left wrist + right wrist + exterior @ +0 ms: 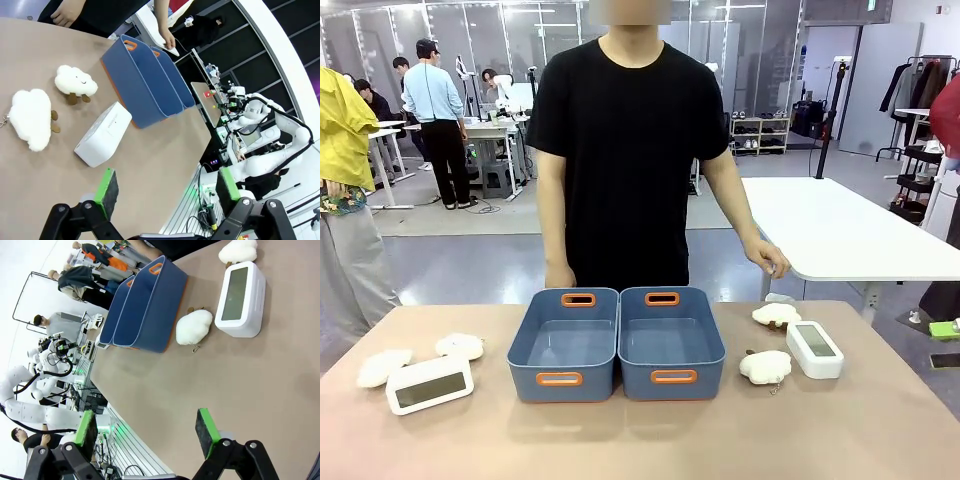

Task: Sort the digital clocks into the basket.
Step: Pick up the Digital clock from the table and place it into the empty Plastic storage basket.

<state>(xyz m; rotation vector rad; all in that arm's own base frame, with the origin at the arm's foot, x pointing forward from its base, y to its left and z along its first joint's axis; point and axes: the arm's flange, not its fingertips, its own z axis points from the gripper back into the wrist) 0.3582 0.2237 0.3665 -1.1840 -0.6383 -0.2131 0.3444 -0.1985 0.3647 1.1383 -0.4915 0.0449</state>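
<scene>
- The left gripper (167, 187) hangs over the table's near left part, its black fingers with green pads spread wide and nothing between them.
- The left clock (430, 385), a white, rounded-corner rectangular plastic digital clock with a grey screen, lies near the table's front left corner. It is well apart from the bins.
- In the left wrist view this left clock (103, 134) lies ahead of the fingers and off to the side of their gap, with its long axis slanted across the gripper's line. My judgement is that the left arm is the nearer one and the wrist needs a turn to straddle the short side.
- Two cream cloud-shaped plush toys (384, 367) sit just beyond it and are not to be taken.
- Two blue rectangular plastic bins (530, 380) with orange-rimmed handle slots stand side by side at the middle, touching, both empty. I cannot tell which one is the basket.
- The right clock (814, 349), of the same make, lies right of the bins with its long axis running away from the robot. Cream plush toys lie just beside it.
- The right gripper (145, 427) is likewise spread and empty, and the right clock (239, 300) lies well ahead of it.
- The tan tabletop (640, 440) is smooth and flat. A person (630, 150) stands at the far edge, with an open workshop behind.
</scene>
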